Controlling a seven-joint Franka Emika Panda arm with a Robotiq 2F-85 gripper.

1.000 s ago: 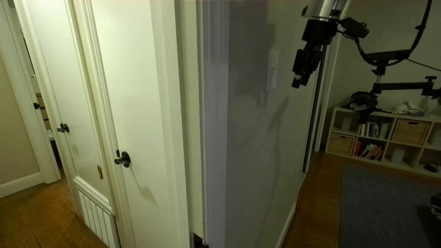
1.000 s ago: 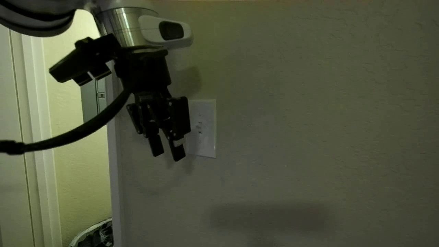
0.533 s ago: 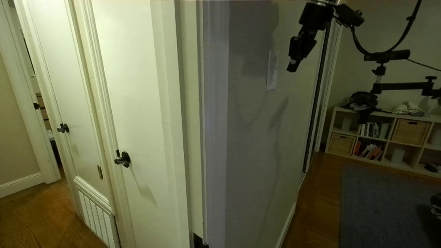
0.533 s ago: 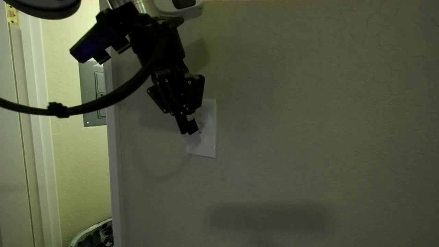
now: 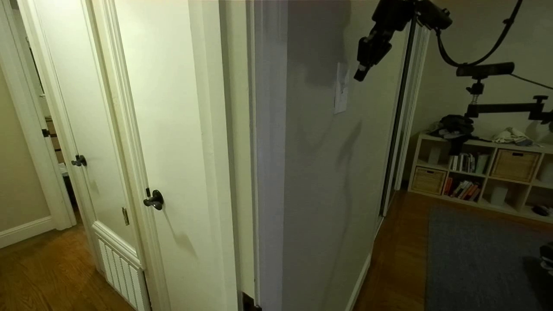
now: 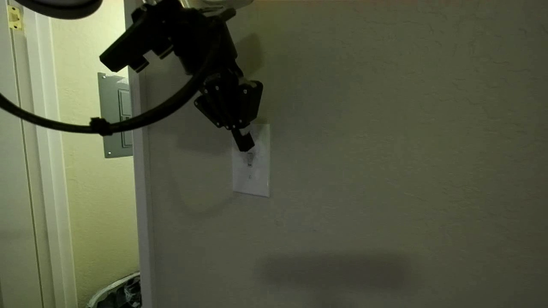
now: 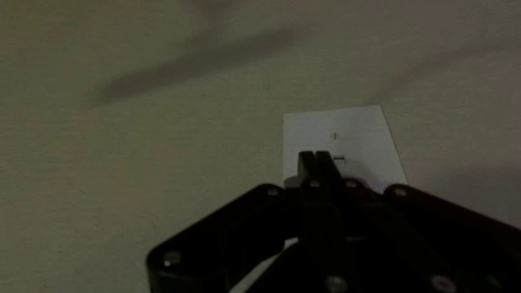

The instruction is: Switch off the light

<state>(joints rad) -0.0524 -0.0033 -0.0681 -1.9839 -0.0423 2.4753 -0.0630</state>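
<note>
The light itself is out of view; its switch is a pale upright wall plate (image 6: 252, 182) with a small toggle (image 6: 250, 160) in the middle. My black gripper (image 6: 246, 147) slants down in front of the plate's upper part, its tips just above the toggle in that exterior view. Another exterior view has the gripper (image 5: 359, 77) beside the plate (image 5: 341, 97), with a strip of wall showing between them. In the wrist view the fingertips of the gripper (image 7: 315, 154) are together, nothing between them. They cover part of the plate (image 7: 358, 126), left of the toggle slot.
A door frame (image 6: 143, 235) edges the wall left of the plate. A black cable (image 6: 162, 109) loops from the arm. Further off are a white door (image 5: 173, 129) with a dark handle (image 5: 154, 199), a camera (image 5: 484, 69) on a stand, and a low shelf (image 5: 488, 183).
The gripper's fingers have come together from apart. The arm has risen and shifted towards the plate, its tips going from below and beside the toggle to in front of the plate's upper half.
</note>
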